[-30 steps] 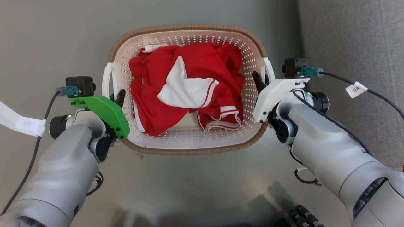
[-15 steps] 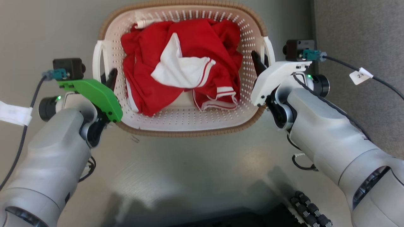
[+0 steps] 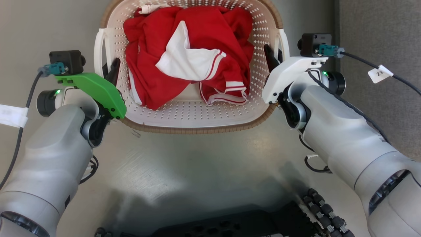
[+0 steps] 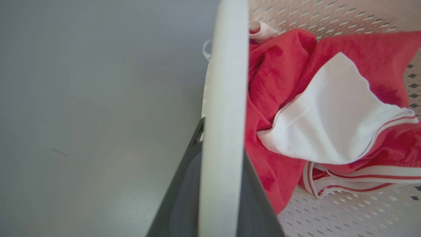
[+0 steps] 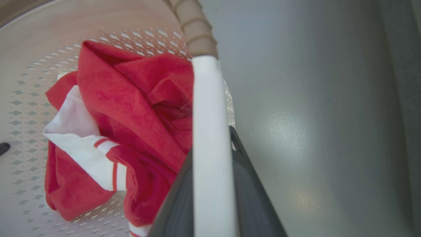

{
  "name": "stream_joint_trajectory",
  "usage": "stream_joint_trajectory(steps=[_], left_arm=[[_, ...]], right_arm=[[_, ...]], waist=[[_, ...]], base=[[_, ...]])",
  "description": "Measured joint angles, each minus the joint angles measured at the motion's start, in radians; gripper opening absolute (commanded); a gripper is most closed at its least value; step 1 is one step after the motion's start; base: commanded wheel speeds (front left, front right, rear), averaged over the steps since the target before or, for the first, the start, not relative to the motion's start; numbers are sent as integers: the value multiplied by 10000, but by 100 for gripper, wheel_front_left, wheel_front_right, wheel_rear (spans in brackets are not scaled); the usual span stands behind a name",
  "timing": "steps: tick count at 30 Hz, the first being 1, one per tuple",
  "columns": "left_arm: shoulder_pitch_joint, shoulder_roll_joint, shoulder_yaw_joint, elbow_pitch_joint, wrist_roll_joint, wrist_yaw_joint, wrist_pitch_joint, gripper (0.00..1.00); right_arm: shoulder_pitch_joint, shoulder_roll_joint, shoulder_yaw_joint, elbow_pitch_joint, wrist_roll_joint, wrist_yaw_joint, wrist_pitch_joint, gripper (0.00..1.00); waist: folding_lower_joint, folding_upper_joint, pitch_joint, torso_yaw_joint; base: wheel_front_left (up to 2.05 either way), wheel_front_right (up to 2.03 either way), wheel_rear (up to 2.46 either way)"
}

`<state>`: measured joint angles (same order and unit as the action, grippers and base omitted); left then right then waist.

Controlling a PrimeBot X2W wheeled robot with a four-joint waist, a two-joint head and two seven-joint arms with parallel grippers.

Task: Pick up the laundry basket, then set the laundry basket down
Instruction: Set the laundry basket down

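Note:
The laundry basket (image 3: 194,115), cream-white and perforated with a brown rim, sits at the top of the head view, its far end cut off by the edge. A red and white garment (image 3: 197,42) lies inside. My left gripper (image 3: 110,70) is shut on the left white handle (image 3: 98,49), and my right gripper (image 3: 271,57) is shut on the right handle (image 3: 283,42). In the left wrist view the handle (image 4: 223,98) runs between the dark fingers of the left gripper (image 4: 223,138). The right wrist view shows the same: its handle (image 5: 210,108) is clamped in the right gripper (image 5: 210,141).
Smooth grey floor (image 3: 197,171) lies under and in front of the basket. A grey textured surface (image 3: 378,29) rises along the right side, close to my right arm. My black base (image 3: 230,225) with its wheel rollers fills the bottom edge.
The whole head picture has shifted: the basket now sits higher and looks larger, and my base has come into view below. Both grippers stay on the handles.

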<state>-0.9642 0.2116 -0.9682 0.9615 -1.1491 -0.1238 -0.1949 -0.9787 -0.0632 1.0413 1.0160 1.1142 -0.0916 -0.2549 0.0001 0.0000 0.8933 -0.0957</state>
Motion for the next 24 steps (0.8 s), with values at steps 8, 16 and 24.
stream_joint_trajectory(steps=[8, 16, 24], left_arm=[[-427, 82, 38, -59, -21, 0, -174, 0], [-574, 102, -13, -90, -21, 8, -236, 0], [-589, 77, -82, -88, -21, 8, -276, 0]], right_arm=[[-392, -23, -453, -217, -339, -88, 2, 0], [-478, -23, -665, -251, -694, -151, 2, 0], [-491, -21, -853, -244, -884, -161, 2, 0]], waist=[[0, 0, 394, 19], [0, 0, 779, 67], [-1, 0, 933, 92]], base=[[0, 0, 0], [0, 0, 0], [0, 0, 0]])
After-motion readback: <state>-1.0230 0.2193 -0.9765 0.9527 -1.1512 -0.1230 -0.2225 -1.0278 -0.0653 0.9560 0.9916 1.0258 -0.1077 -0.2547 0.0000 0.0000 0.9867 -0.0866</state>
